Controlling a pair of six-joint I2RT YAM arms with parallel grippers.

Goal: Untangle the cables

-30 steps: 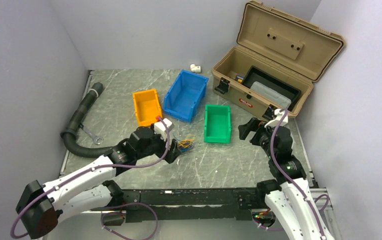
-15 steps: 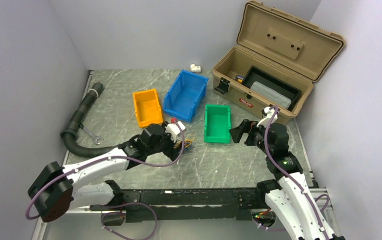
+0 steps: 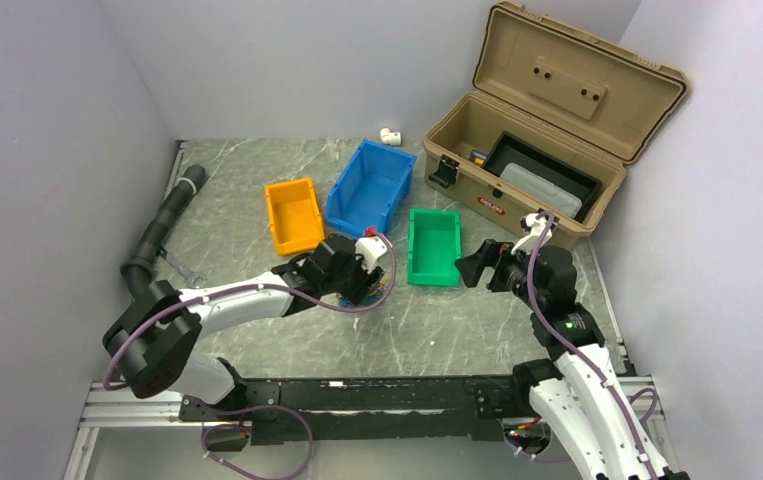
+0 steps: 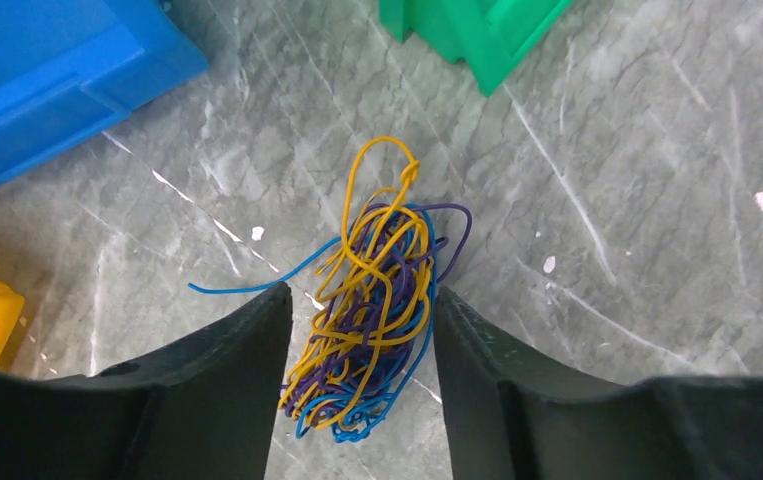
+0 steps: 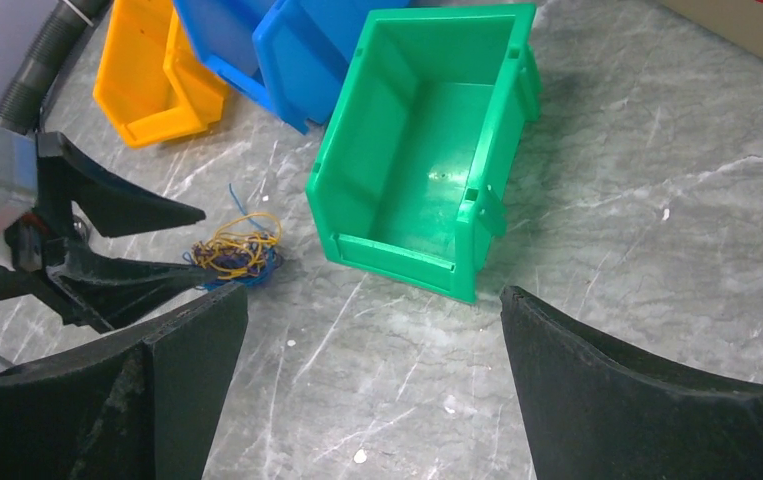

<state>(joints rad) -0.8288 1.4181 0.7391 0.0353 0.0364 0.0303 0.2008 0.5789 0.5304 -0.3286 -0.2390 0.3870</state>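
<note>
The cables (image 4: 377, 300) are a small tangled bunch of yellow-orange, blue and purple wires lying on the marble table, one blue end trailing left. My left gripper (image 4: 362, 292) is open, with one finger on each side of the bunch, low over it. In the top view the bunch (image 3: 379, 291) peeks out beside the left gripper (image 3: 369, 284). The right wrist view shows the bunch (image 5: 237, 252) between the left fingers (image 5: 137, 210). My right gripper (image 5: 372, 295) is open and empty, above the table just right of the green bin (image 3: 434, 246), as the top view (image 3: 472, 265) shows.
An orange bin (image 3: 293, 213) and a blue bin (image 3: 370, 188) stand behind the bunch. An open tan toolbox (image 3: 547, 120) is at the back right. A black corrugated hose (image 3: 157, 235) and a wrench (image 3: 185, 268) lie at the left, a white fitting (image 3: 390, 135) at the back.
My left arm has reached right and forward until its open fingers stand on either side of the bunch. My right gripper moved a little left, then stayed.
</note>
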